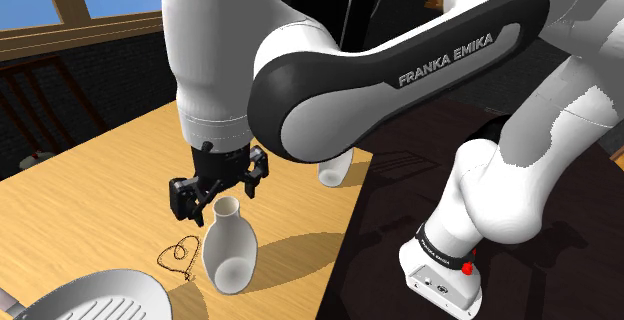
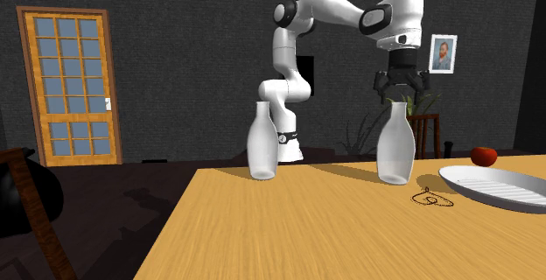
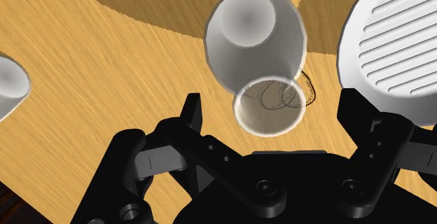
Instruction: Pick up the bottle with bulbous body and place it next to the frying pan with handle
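A white bottle [image 1: 229, 248] with a narrow neck and rounded body stands upright on the wooden table [image 1: 100, 188], beside a white ribbed frying pan [image 1: 95, 296]. My black gripper [image 1: 220, 190] hovers right above the bottle's mouth. In the wrist view the gripper [image 3: 273, 102] is open; its fingers [image 3: 192, 114] stand on either side of the bottle [image 3: 255, 37] without touching it. The second exterior view shows the gripper [image 2: 400, 90] just over the bottle [image 2: 395, 143], with the pan [image 2: 499, 186] to its right.
A second white bottle [image 2: 263, 143] stands further back on the table, partly behind my arm [image 1: 335, 171] in the shoulder view. A thin dark cord [image 1: 178, 258] lies between bottle and pan. A red round thing [image 2: 484, 156] sits behind the pan. The table edge runs close to the stand.
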{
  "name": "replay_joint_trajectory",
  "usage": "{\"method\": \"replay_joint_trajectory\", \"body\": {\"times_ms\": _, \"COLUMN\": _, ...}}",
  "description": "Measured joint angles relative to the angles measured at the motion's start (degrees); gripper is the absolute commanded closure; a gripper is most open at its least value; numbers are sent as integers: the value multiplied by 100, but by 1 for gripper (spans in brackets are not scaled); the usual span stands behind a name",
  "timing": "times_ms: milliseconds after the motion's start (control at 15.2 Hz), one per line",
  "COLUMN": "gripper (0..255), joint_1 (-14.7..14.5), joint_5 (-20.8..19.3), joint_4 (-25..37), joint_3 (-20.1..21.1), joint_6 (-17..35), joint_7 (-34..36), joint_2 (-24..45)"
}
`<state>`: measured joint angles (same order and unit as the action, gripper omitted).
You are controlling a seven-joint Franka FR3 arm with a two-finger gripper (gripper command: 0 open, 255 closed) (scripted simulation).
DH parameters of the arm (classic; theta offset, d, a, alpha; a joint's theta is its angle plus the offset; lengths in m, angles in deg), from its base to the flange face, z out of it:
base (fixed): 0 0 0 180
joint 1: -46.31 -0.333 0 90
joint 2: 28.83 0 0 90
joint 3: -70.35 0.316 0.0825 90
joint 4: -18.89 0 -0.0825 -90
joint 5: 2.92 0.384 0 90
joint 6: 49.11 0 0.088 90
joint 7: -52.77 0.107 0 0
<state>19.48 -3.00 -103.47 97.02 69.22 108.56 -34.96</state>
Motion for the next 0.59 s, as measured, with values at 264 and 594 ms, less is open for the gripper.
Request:
{"method": "replay_joint_trajectory", "body": {"times_ms": 264, "gripper": 0, "joint_1": -7, "joint_5": 55, "joint_4": 339, "joint_3": -10, "joint_6": -441, "joint_7": -31, "joint_2": -114}}
{"method": "replay_joint_trajectory", "body": {"times_ms": 594, "gripper": 0, "joint_1": -4, "joint_5": 72, "joint_4": 355, "joint_3": -21, "joint_6": -494, "joint_7": -52, "joint_2": -151}}
